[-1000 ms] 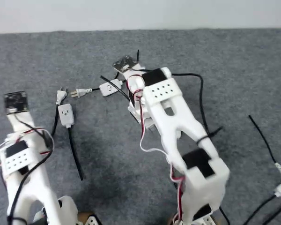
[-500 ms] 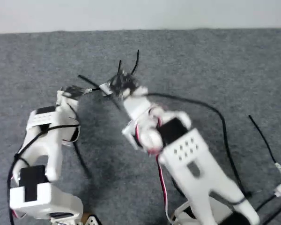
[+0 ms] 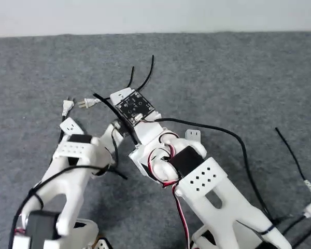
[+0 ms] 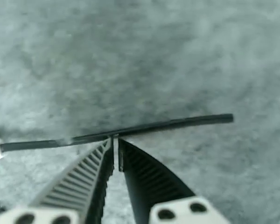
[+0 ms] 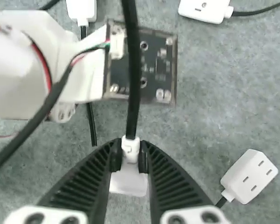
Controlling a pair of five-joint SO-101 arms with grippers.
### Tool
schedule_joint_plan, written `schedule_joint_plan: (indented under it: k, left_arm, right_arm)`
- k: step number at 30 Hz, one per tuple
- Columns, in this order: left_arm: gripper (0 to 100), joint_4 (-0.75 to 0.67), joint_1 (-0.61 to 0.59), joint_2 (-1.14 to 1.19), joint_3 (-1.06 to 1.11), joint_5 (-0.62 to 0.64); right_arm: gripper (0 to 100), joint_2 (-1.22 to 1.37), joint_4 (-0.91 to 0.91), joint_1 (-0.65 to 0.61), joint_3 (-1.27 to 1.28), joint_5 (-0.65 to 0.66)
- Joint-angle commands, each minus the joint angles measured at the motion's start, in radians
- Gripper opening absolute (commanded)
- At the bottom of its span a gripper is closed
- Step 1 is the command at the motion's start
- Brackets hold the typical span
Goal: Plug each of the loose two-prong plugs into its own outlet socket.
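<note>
Right gripper [image 5: 129, 149] is clamped on a white connector [image 5: 128, 179] trailing a thick cord [image 5: 130, 70]. Left gripper [image 4: 116, 141] pinches a thin cord [image 4: 177, 123] at its tips. A loose plug [image 3: 85, 102] lies toward the table's [image 3: 249, 67] far-left corner, near a socket [image 3: 71, 126].

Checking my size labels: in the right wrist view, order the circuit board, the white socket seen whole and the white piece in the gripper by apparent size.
1. circuit board
2. white socket
3. white piece in the right gripper; it looks smallest, though the fingers hide part
</note>
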Motion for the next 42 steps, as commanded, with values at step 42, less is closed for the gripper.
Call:
schedule_joint_plan:
  k: [42]
  left_arm:
    - [1,-0.284,-0.040,-0.272,0.189,0.184]
  right_arm:
    - [0.9,0.308,-0.245,0.587,-0.098,-0.055]
